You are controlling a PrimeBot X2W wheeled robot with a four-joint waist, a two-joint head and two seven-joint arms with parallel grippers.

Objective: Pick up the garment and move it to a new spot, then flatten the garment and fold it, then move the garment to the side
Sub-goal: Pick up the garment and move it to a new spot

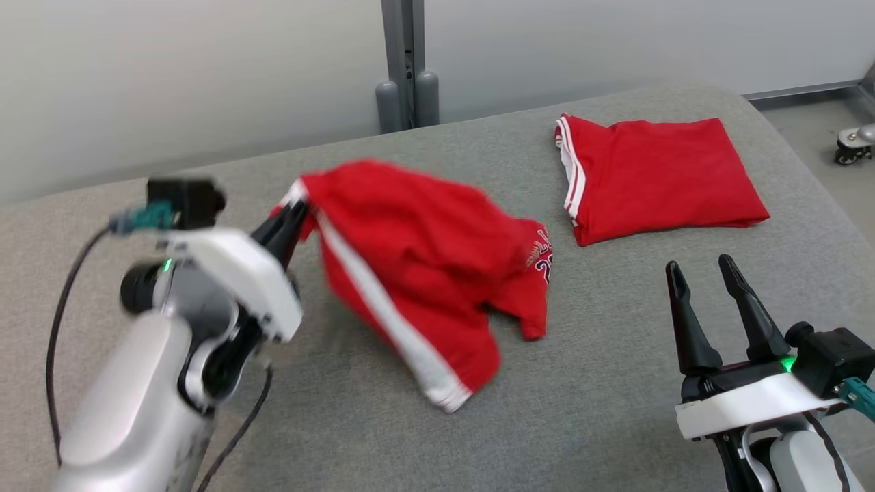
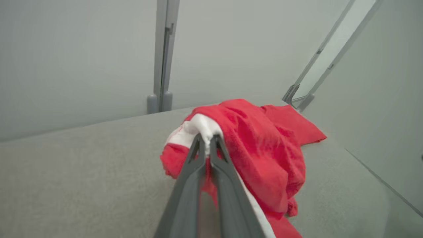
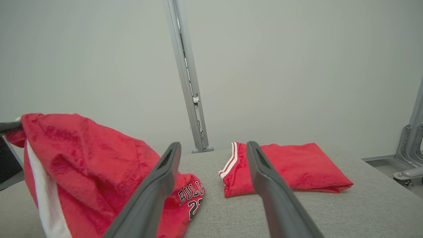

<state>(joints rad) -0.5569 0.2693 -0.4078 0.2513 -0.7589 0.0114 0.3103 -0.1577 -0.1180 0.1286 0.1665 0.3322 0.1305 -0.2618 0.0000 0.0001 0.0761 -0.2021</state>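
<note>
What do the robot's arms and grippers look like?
Silver-grey forearms with white wrist covers. Left gripper and right gripper each have two long, dark, tapering fingers. Each wrist carries a black camera box, teal plug, green light and black cables.

garment (image 1: 424, 273) left, folded cloth (image 1: 656, 178) right and farther back, garment held up, cloth on table (image 1: 615, 383)

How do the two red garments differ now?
The held garment hangs crumpled from the shut left gripper; the folded garment lies flat on the grey surface, untouched. The held garment shows a wide white stripe and lettering; the folded garment has thin white trim at one edge. Both are red.
</note>
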